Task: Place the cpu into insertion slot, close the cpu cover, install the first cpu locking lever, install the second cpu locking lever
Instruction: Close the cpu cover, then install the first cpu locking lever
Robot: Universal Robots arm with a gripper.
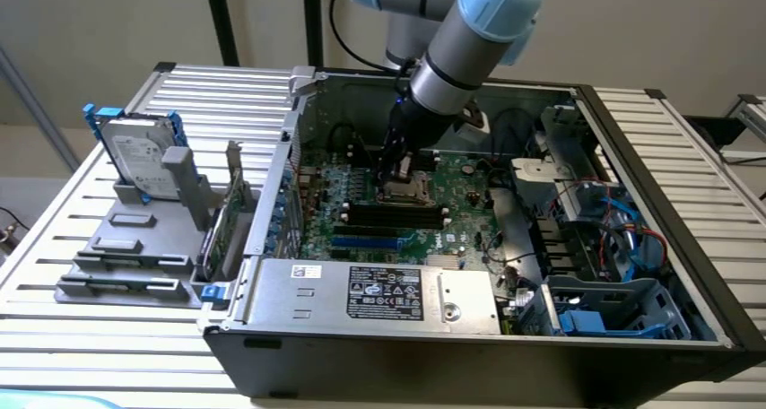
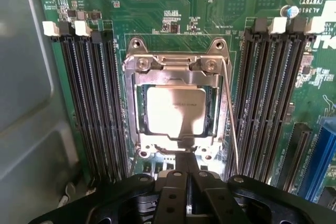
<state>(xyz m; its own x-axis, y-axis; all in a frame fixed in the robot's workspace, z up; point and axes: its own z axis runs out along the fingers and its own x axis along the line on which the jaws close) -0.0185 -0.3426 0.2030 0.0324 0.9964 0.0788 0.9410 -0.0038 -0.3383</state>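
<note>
One thin lever lies lengthwise beside the closed cover, its end just beside the claw, which is pinched shut.

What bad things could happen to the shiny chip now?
The shut gripper sits right at the cover's edge, close to the cpu; a slip could scratch the chip. The thin lever runs between the cover and the memory slots; pushed crooked, it might bend or scrape those slots.
</note>
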